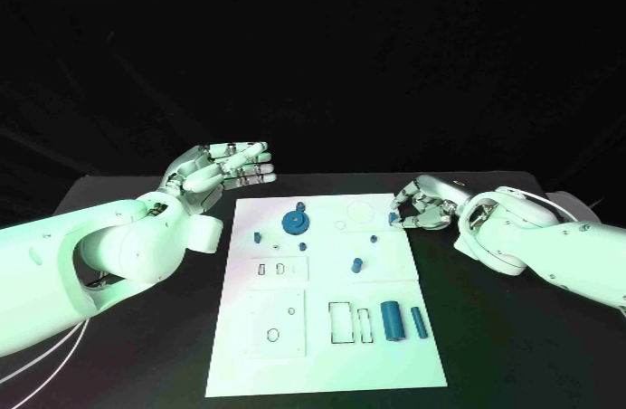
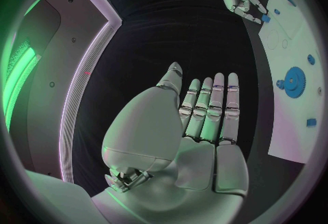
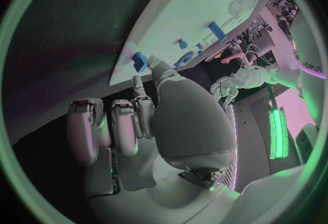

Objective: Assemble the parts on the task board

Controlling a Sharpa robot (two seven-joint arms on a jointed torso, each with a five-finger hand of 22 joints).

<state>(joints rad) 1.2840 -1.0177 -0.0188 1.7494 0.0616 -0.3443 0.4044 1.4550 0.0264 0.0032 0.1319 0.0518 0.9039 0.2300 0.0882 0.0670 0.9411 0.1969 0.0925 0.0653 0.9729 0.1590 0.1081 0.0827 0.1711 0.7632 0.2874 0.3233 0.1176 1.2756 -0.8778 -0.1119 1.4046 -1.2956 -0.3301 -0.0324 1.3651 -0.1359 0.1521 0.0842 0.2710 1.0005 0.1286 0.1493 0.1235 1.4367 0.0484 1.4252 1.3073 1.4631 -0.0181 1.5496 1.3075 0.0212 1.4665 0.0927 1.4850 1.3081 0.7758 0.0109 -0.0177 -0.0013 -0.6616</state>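
At the board's point(image 1: 327, 337) near end, toward five o'clock, two cylinders point(image 1: 394, 322) lie side by side. The gear point(image 1: 298, 221) stands toward eleven o'clock. The right hand point(image 1: 424, 206) at the two o'clock corner reaches for a small part point(image 1: 393, 217). The left hand point(image 1: 230, 166), off ten o'clock, hangs empty, fingers straight and together.

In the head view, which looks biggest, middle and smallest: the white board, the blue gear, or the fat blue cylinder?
1. Task board, by far.
2. Blue gear and fat blue cylinder: too alike to rank; the cylinder also lies nearer the camera.
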